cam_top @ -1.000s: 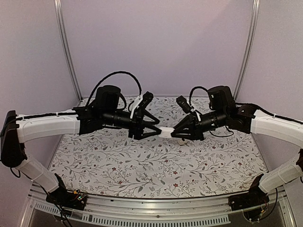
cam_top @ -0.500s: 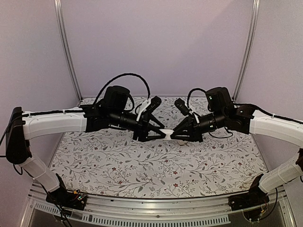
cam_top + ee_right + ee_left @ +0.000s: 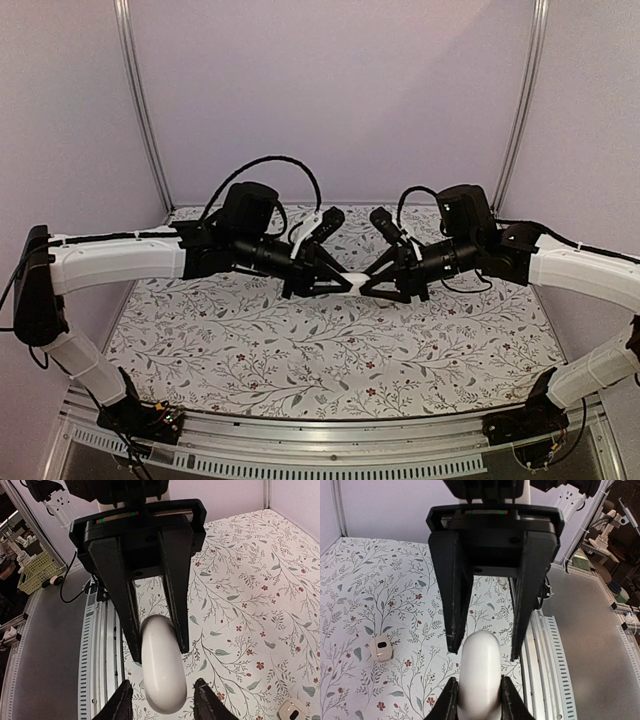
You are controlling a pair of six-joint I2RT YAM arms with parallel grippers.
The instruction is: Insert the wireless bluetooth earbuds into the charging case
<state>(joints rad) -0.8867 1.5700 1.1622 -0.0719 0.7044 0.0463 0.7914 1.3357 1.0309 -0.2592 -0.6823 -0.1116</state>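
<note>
The white oval plastic charging case (image 3: 479, 670), low in the middle of the left wrist view, is smooth and glossy, with a soft sheen over its rounded end. The small off-white plastic block, at the left of that view, looks duller, more satin than shiny. The left end effector (image 3: 480, 702) and right end effector (image 3: 165, 701) are matt black plastic, faintly grainy and scuffed on the finger faces. The counter (image 3: 250, 350) has a matt floral-printed covering; whether it is cloth or paper cannot be told. Along the bottom of the top view runs a slotted metal rail (image 3: 330, 440) with a dull brushed look. The arm shells (image 3: 110, 262) are smooth white plastic.
</note>
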